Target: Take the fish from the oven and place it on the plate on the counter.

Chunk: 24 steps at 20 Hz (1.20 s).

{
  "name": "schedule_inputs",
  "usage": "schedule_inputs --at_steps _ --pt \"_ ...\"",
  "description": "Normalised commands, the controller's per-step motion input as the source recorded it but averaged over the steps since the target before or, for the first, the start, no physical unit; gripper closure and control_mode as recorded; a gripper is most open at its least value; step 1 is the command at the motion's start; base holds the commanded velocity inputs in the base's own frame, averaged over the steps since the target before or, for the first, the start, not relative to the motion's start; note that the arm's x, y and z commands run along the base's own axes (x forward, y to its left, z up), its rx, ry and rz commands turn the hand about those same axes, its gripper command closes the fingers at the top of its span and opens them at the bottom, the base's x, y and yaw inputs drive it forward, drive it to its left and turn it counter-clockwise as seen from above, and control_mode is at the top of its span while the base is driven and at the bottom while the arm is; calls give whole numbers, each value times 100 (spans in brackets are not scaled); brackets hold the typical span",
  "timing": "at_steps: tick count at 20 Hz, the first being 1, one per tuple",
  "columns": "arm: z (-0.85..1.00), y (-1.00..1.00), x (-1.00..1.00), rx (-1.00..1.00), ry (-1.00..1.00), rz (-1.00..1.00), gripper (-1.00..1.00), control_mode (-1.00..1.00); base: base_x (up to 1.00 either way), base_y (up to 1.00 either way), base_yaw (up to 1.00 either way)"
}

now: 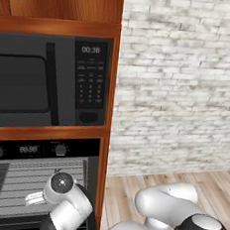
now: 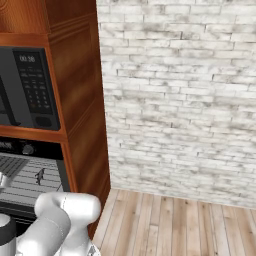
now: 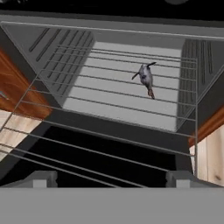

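The oven (image 3: 109,26) stands open, its cavity bare to the hand; the fish (image 3: 146,78) lies deep on the rack (image 3: 109,94), toward the oven's back wall, well clear of the gripper (image 3: 111,178); the jaws stand wide apart and hold nothing, likely spread ready to reach in over the rack and straddle the fish.

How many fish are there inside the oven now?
1. The fish lies on a wire rack toward the back of the oven. Others could be hidden from view.
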Motion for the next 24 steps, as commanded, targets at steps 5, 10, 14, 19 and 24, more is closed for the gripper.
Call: schedule_inputs --at_steps 5,10,14,19,24 --pt "-33 0 9 -2 -3 0 -100 -100 0 0 0" --pt "-19 0 13 -2 -10 0 -100 -100 0 0 0" --pt "0 0 40 0 -1 -5 -100 -100 0 0 0" --pt "-5 -12 56 0 -3 -4 -100 -100 0 0 0" --pt "-30 -12 54 0 -14 -1 -100 -100 0 0 0"
